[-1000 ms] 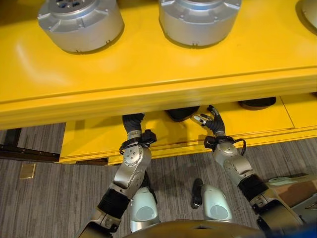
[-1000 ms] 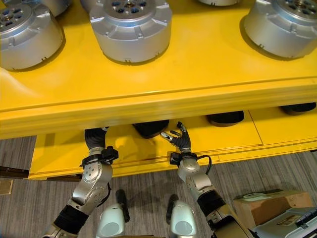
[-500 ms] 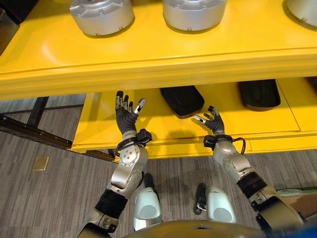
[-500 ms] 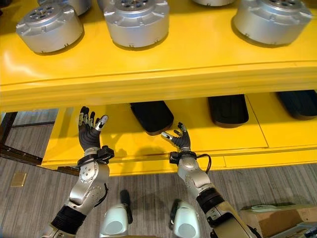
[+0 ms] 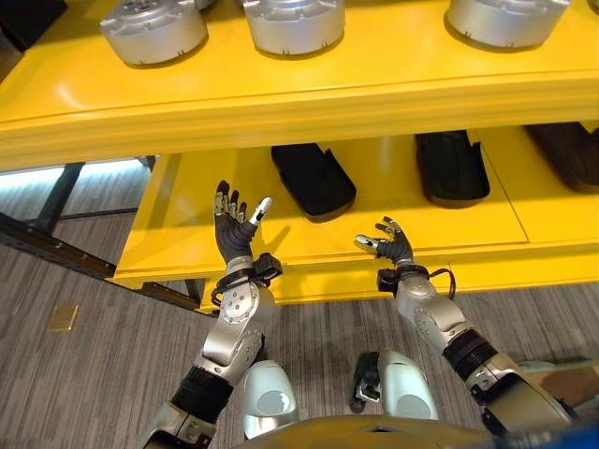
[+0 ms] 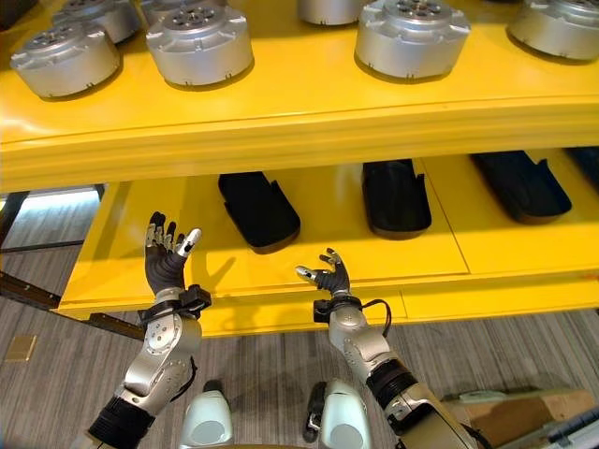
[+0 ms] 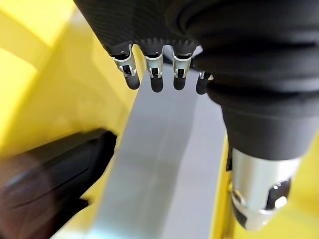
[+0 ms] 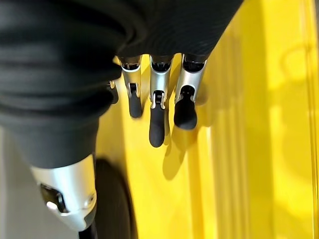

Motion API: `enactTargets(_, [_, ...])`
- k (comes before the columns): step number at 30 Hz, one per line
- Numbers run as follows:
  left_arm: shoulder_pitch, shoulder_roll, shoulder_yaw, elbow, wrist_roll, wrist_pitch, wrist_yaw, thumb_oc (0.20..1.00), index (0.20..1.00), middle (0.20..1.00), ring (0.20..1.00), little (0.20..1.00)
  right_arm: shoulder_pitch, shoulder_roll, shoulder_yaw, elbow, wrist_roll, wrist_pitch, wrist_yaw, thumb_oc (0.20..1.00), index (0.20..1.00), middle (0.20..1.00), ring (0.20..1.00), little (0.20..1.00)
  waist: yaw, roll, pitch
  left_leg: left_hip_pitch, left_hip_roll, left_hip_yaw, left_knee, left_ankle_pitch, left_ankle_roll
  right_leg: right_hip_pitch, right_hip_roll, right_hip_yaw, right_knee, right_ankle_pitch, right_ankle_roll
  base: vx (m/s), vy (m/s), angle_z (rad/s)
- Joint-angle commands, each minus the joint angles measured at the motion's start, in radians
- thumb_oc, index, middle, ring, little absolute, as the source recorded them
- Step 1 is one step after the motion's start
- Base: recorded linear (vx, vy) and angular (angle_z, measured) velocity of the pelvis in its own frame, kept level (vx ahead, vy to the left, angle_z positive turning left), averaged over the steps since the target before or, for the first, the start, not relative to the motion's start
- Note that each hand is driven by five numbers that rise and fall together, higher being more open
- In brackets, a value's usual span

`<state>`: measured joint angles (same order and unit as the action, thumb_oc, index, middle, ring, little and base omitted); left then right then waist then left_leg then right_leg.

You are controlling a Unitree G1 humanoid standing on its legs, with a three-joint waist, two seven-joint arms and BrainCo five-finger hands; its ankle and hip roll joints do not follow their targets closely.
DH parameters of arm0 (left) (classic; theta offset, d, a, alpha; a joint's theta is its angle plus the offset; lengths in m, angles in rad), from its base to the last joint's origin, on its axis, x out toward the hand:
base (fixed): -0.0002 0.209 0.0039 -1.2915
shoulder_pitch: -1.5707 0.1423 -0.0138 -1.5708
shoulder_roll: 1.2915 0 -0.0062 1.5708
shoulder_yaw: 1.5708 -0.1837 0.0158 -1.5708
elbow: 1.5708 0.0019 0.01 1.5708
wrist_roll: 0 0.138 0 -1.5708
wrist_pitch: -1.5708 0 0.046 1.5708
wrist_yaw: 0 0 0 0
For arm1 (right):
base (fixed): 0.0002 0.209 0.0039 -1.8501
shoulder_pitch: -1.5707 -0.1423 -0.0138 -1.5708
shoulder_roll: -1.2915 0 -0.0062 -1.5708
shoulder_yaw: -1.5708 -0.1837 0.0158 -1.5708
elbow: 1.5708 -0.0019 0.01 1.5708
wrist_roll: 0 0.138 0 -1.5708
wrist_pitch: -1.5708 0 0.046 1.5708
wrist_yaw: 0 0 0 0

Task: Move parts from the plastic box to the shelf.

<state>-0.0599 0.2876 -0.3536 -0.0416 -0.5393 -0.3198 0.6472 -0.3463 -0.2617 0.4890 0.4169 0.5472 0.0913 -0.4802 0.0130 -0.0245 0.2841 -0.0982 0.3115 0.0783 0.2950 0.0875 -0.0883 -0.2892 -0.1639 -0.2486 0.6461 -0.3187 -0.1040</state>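
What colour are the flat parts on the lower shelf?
Black, on the yellow lower shelf; clearest in the right eye view.

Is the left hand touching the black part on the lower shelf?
Apart. In the left eye view, bare yellow shelf shows between the open left hand and the black part.

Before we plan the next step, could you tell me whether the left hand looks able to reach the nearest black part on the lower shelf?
Probably yes: the left hand is open and empty, and nothing stands between it and the black part.
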Motion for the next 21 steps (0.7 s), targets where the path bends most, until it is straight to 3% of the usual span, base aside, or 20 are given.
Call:
enactTargets(1, [0.035,-0.006,0.021,-0.082,-0.031,-0.049,-0.083,1.000,1.000,1.000,1.000,1.000,0.023,-0.018,-0.016,-0.007,0.011,0.035,-0.036,1.000,1.000,1.000,1.000,1.000,-0.006,0.045,0.024,0.069,-0.010,0.066,-0.133,0.036,-0.014,0.114,0.016,-0.022,-0.089,0.055,0.039,0.09,0.455,-0.21])
enactTargets(8, [0.028,-0.007,-0.041,-0.082,-0.046,-0.073,-0.135,1.000,1.000,1.000,1.000,1.000,0.021,-0.057,-0.081,-0.021,-0.013,0.038,-0.070,1.000,1.000,1.000,1.000,1.000,-0.033,0.092,0.037,0.066,-0.036,0.107,-0.167,0.035,-0.020,0.132,-0.014,-0.009,-0.164,0.096,0.067,0.03,0.311,0.07])
enactTargets(10, [0.009,0.006,-0.055,-0.103,-0.050,-0.073,-0.123,1.000,1.000,1.000,1.000,1.000,-0.006,-0.080,-0.106,-0.041,-0.029,0.033,-0.082,1.000,1.000,1.000,1.000,1.000,-0.041,0.104,0.055,0.067,-0.061,0.127,-0.187,-0.007,-0.012,0.111,-0.028,0.006,-0.175,0.118,0.090,-0.05,0.245,0.03])
enactTargets(13, [-0.022,0.025,-0.054,-0.118,-0.052,-0.066,-0.096,1.000,1.000,1.000,1.000,1.000,-0.046,-0.086,-0.127,-0.080,-0.054,0.026,-0.097,1.000,1.000,1.000,1.000,1.000,-0.037,0.097,0.089,0.050,-0.081,0.144,-0.182,-0.047,0.003,0.083,-0.040,0.014,-0.175,0.139,0.114,-0.08,0.067,-0.01])
enactTargets(21, [-0.101,0.047,-0.041,-0.161,-0.020,-0.026,-0.079,1.000,1.000,1.000,1.000,1.000,-0.174,-0.104,-0.179,-0.132,-0.133,-0.001,-0.148,1.000,1.000,1.000,1.000,1.000,-0.001,0.073,0.166,-0.037,-0.102,0.128,-0.127,-0.063,0.022,0.035,-0.034,0.008,-0.156,0.155,0.131,-0.10,-0.067,0.09])
